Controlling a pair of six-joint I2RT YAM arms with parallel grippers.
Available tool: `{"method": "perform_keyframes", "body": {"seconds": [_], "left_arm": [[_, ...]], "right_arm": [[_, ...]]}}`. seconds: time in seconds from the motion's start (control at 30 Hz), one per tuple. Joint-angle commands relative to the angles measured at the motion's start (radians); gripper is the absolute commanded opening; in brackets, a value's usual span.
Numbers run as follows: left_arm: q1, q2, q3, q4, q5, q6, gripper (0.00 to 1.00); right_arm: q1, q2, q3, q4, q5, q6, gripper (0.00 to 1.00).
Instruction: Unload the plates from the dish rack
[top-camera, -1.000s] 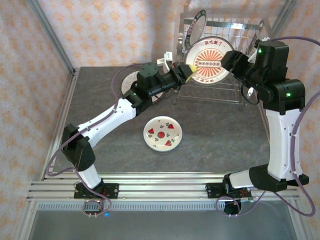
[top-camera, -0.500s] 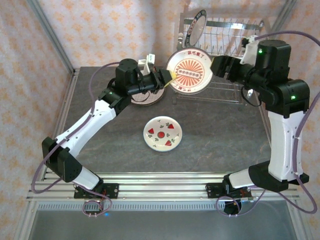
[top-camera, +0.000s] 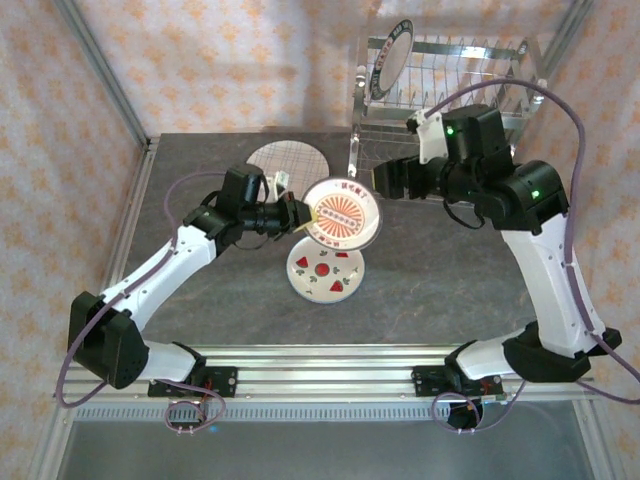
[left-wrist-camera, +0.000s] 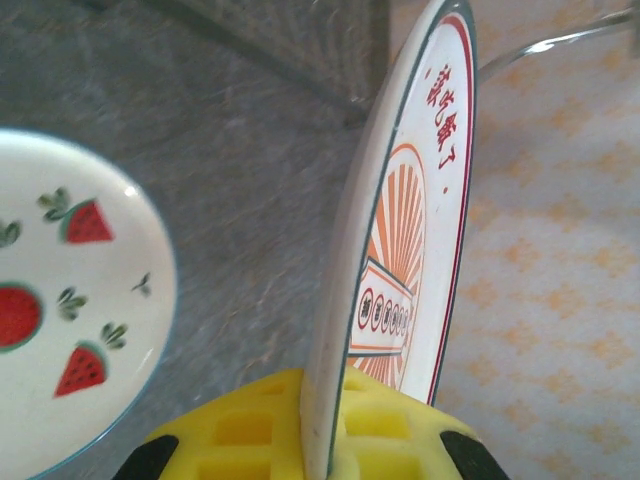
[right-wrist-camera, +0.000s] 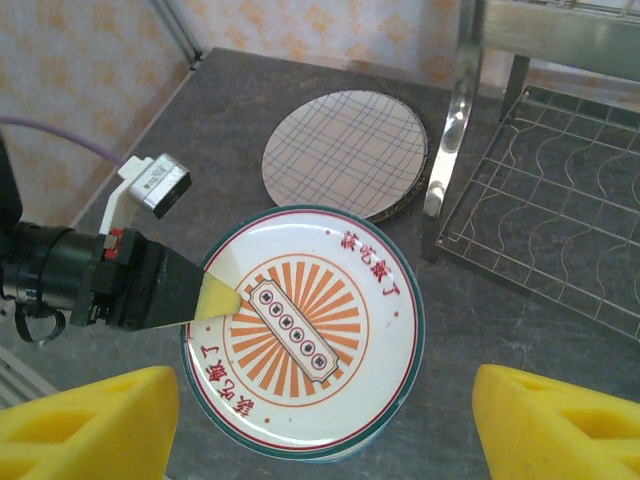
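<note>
Left end effector (top-camera: 300, 215) is pinching the sunburst plate (top-camera: 343, 213) by a sliver of rim, plate tilted in the air over the strawberry plate (top-camera: 325, 278) on the tabletop (top-camera: 450, 270). If it pivots in the pads (left-wrist-camera: 250, 430) or drops early, china hits china. Right end effector (top-camera: 383, 181) hangs spread, empty, beside the dish rack (top-camera: 356, 140), a dark-rimmed plate (top-camera: 390, 58) standing up top.

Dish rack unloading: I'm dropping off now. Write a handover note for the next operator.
Left gripper: shut on the sunburst plate by its rim, holding it tilted above the strawberry plate.
Right gripper: open, empty, near the dish rack.
Done: strawberry plate and plaid plate lie on the table.
To do: set the sunburst plate down; one dark-rimmed plate stands in the rack's upper tier.
</note>
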Motion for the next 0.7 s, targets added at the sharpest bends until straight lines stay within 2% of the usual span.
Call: {"method": "perform_keyframes", "body": {"seconds": [0.0,0.33,0.67], "left_arm": [[0.005,-0.044,-0.058,0.025,0.018,0.061,0.0],[0.011,-0.025,-0.271,0.196,-0.027,0.046,0.0],[0.027,0.03,-0.404,0.374,-0.06,0.008,0.0]], "right_arm": [[0.026,-0.072,-0.069,0.083,0.019,-0.101,0.78],[0.067,-0.156,-0.277,0.177,-0.034,-0.172,0.8],[0.069,-0.154,-0.304,0.191,-0.043,-0.154,0.8]]}}
